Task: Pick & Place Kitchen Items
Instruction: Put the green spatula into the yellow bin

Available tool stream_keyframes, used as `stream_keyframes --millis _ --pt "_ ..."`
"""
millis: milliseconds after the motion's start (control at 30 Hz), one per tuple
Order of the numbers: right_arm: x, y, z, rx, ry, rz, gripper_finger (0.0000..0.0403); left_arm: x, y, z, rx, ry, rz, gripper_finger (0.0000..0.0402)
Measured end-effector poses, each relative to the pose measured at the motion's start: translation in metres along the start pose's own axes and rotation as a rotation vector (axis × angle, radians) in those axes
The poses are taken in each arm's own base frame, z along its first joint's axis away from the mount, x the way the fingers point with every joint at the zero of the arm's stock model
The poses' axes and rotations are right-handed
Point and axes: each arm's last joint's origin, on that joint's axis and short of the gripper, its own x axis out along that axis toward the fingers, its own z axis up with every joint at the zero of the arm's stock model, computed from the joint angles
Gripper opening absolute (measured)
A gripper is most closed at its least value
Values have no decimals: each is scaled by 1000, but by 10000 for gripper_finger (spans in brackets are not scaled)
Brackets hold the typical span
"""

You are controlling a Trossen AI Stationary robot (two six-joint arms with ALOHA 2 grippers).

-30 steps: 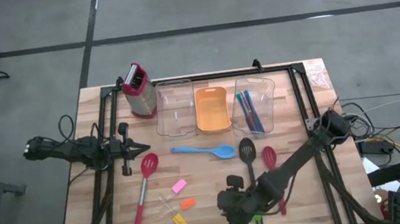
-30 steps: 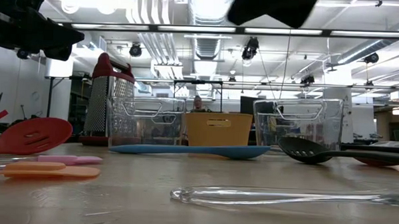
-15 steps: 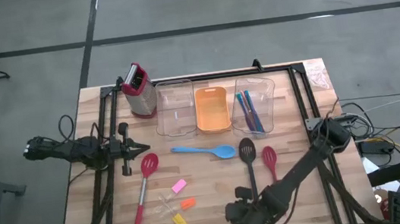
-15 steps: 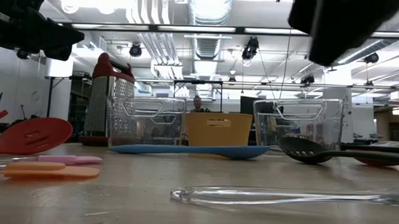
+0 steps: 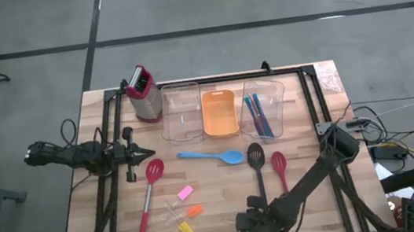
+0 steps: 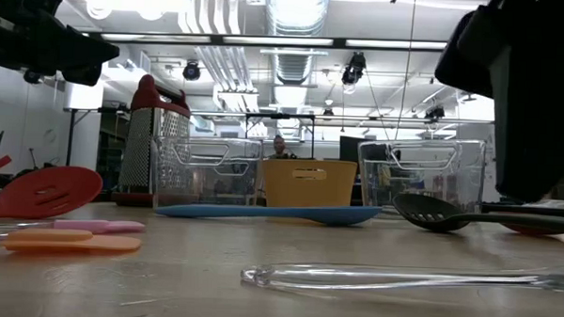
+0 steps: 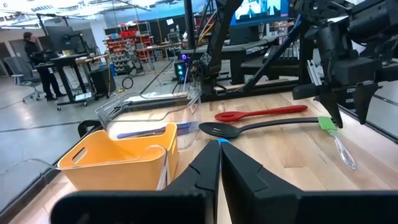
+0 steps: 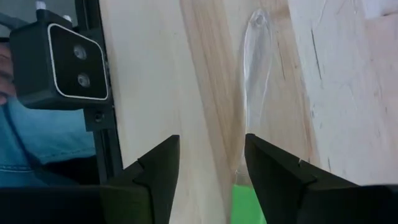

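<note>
Overhead and table-level views, both on the orange tray point(image 5: 219, 113).

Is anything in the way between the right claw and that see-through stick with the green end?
Nothing visible is. The right claw hangs open right over the see-through stick, with only bare table beside it. The left claw waits at the table's left side.

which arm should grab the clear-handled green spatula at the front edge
Right. Its open hand hangs directly over the spatula, handle in line with one fingertip in the wrist view. The left hand waits, shut, at the table's left edge, far from it.
</note>
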Motion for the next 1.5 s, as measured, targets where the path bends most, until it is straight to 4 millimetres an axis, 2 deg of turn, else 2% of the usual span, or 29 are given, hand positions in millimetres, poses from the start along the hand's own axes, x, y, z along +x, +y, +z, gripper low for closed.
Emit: stream_keyframes --millis 233,467,1100,1300,1500 --pt "17 -3 -7 -3 36 -46 194 0 0 0 0 0 0 20" --pt "22 -5 -9 -4 44 -62 188 0 0 0 0 0 0 19" --pt "31 -13 -15 -26 74 -107 123 0 0 0 0 0 0 21" --pt "38 -15 -16 -41 83 -124 84 0 0 0 0 0 0 18" --pt "35 -16 -12 -58 49 -140 42 0 0 0 0 0 0 21"
